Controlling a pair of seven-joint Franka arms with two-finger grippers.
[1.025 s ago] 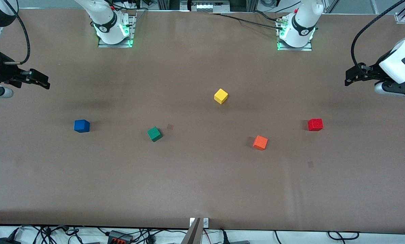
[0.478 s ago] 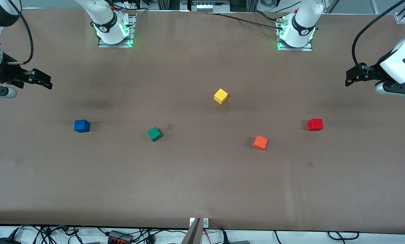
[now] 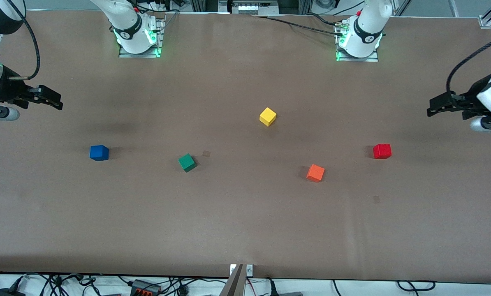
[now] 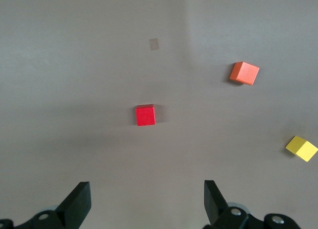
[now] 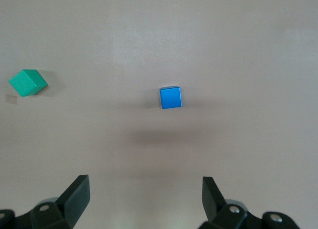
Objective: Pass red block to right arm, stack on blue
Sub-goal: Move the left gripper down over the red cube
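Tools both spread wide and empty: left tool (image 4: 144,201) above red block (image 4: 145,115), right tool (image 5: 144,199) above blue (image 5: 170,97).

Nothing readable here as far as I can tell. The only mark is a small black-and-white round emblem on the black band of each arm's base (image 3: 127,35) and (image 3: 369,39), and that's a logo shape, not letters I can make out. The cubes are plain coloured faces with no print, and the brown table (image 3: 245,226) carries no labels, just a couple of little darker squares. Both wrist views show bare table and blank cubes, no writing.
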